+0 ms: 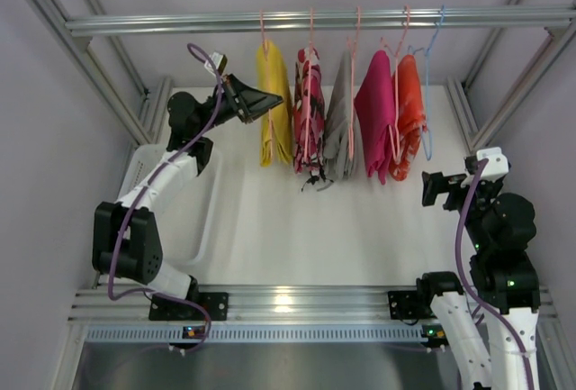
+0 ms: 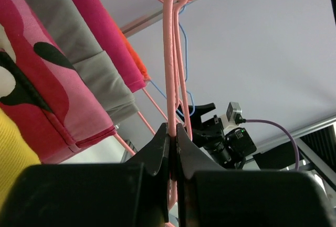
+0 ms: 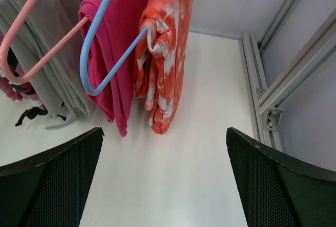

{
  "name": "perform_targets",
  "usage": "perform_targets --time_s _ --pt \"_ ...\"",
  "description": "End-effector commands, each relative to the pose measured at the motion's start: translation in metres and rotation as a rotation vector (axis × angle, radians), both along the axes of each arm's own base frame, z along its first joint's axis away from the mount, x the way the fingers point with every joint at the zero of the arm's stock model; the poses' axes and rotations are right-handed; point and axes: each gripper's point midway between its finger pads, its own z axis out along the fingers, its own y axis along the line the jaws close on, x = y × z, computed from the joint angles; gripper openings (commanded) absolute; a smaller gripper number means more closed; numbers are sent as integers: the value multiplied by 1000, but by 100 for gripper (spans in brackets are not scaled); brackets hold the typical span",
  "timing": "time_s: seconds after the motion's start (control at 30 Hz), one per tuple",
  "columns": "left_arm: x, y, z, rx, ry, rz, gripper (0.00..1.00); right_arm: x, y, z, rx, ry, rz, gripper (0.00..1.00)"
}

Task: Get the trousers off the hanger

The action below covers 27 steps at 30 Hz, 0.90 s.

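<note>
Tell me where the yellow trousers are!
In the top view, the yellow trousers hang leftmost on the rail, next to the pink patterned trousers; the left gripper pinches a pink hanger beside them.

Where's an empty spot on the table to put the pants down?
The white table is bare in the middle, between the hanging trousers and the near edge, and on the right below the orange pair, beside the metal frame. It is crowded up at the rail, where the pairs hang close and the left tool pinches a pink hanger.
</note>
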Motion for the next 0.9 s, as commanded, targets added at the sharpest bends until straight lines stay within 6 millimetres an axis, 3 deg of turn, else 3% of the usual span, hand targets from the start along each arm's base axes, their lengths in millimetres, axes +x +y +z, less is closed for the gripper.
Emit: perform_targets --time_s 0.0,0.33,0.53,0.67,0.83,0.87 --pt "-23 1 55 1 -291 -9 0 3 1 19 -4 -61 11 100" --pt "-28 1 106 -8 -467 3 0 5 9 24 2 -63 57 100" --pt "-53 9 127 -18 -523 32 0 6 19 30 8 -87 108 99" --pt "-75 14 131 3 -549 42 0 4 31 41 32 -104 178 100" --pt "-106 21 117 69 -536 46 0 3 50 63 69 -159 281 100" --pt "-106 21 107 85 -518 47 0 4 56 66 98 -154 308 99"
